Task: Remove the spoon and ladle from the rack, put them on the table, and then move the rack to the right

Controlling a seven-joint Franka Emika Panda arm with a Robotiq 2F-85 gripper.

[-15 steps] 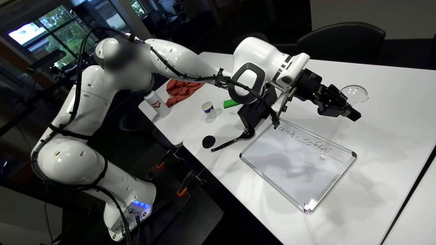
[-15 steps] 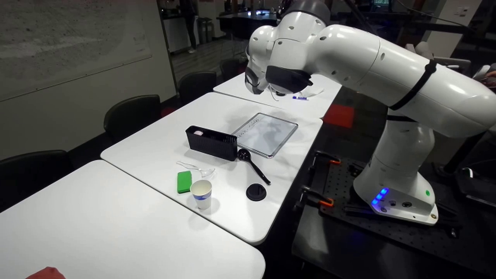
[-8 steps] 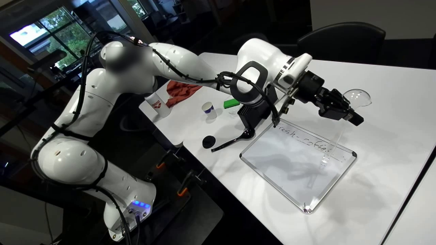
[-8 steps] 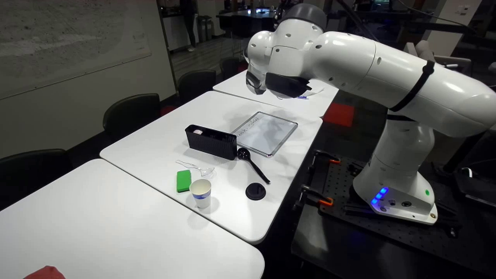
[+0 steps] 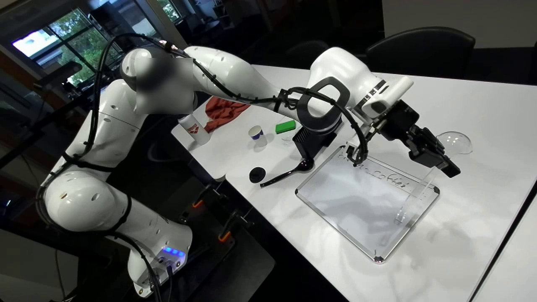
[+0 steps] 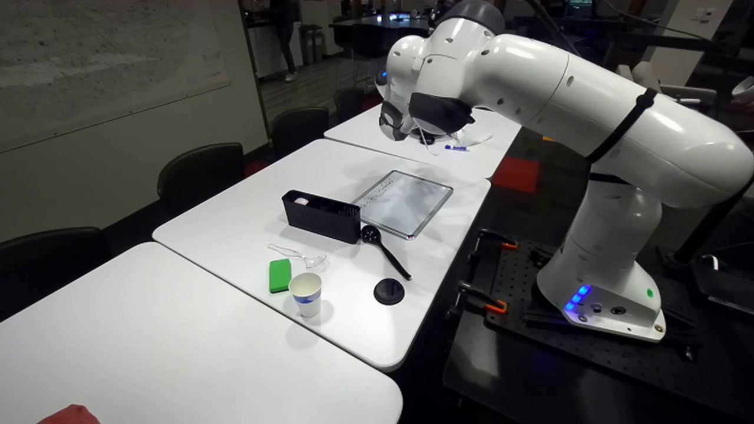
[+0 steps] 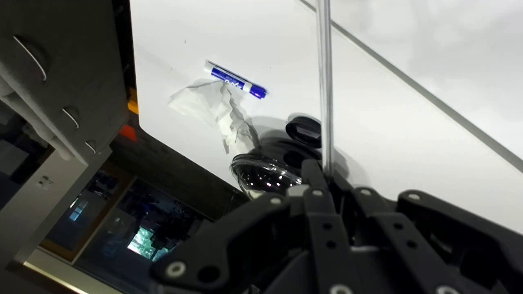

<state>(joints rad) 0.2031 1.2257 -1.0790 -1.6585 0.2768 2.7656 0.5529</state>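
Since the earlier frames the gripper [image 7: 326, 175] has moved farther from the rack [image 6: 321, 222] and lower in an exterior view, taking the clear round-bowled spoon [image 5: 424, 186] with it; the rack and the black ladle [image 6: 387, 253] have not shifted. The gripper is pressed together, pinching the spoon's handle just below the bowl. In that view the bowl is uppermost and the handle slants down over the dry-erase whiteboard [image 5: 352, 205], its tip near one edge of the board. The rack stands on the white table [image 6: 247, 218] beside the whiteboard, a small pale pink item [image 6: 301, 201] showing inside it. The ladle lies on the table, its bowl right by the rack's end; whether the two touch cannot be told. On the rack's far side from the whiteboard lies a slender clear utensil [image 6: 309, 259], close to a green block [image 6: 280, 275]. A paper cup [image 6: 307, 297] stands upright just beside the block, and a black cup lid [image 6: 389, 291] lies flat near the ladle's handle end. In the wrist view a blue marker [image 7: 237, 80] lies beside crumpled white paper [image 7: 228, 117] on an adjoining table [image 7: 261, 36].
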